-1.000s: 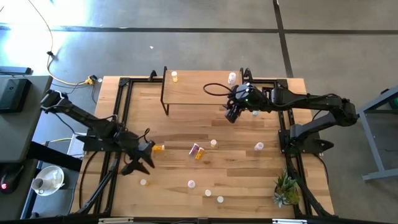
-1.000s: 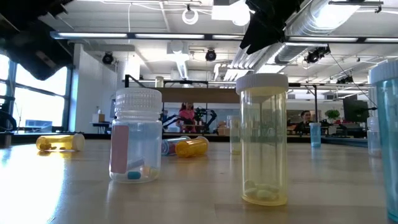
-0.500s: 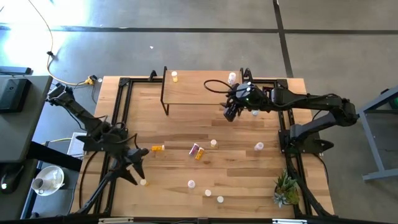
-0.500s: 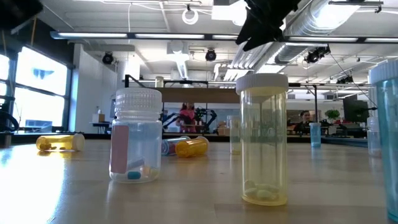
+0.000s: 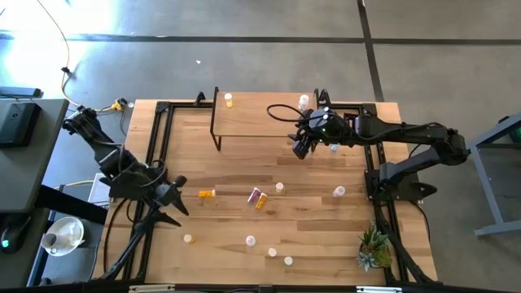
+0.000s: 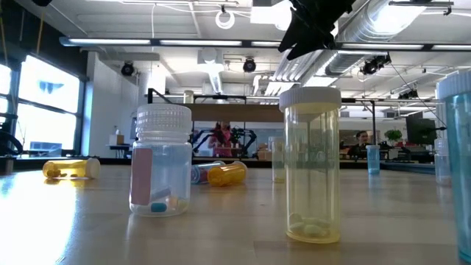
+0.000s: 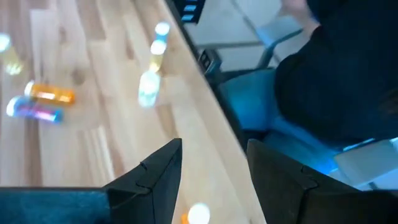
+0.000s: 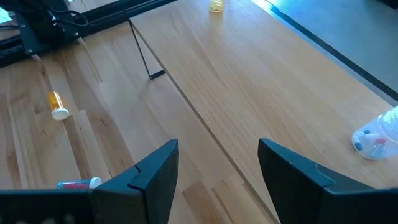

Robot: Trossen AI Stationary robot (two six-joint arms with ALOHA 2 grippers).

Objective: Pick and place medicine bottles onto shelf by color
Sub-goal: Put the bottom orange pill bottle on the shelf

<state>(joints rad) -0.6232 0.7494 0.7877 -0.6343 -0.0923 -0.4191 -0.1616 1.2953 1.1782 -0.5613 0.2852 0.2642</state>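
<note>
Medicine bottles are scattered over the table. An orange bottle point(image 5: 207, 194) lies on its side, and a pink one beside another orange one point(image 5: 258, 198) lies further right. Several stand upright near the front edge. The shelf point(image 5: 260, 120) at the back carries a yellowish bottle point(image 5: 229, 100) and a whitish one point(image 5: 304, 102). My left gripper point(image 5: 179, 200) hovers open over the table's left side, left of the orange bottle; an upright white-capped one shows low between its fingers point(image 7: 198, 214) without touching them. My right gripper point(image 5: 299, 149) hangs open above the shelf's near right part, nothing between its fingers point(image 8: 217, 146).
A black frame point(image 5: 159, 138) runs along the table's sides. A small plant point(image 5: 374, 248) stands at the near right corner. Close to the low camera stand a clear bottle with a pink label point(image 6: 160, 163) and a tall yellowish bottle point(image 6: 312, 165).
My left gripper has risen and drawn back toward the table's left edge, away from the lying orange bottle, rolling a little. The bottle stays where it was. My right arm has kept still.
</note>
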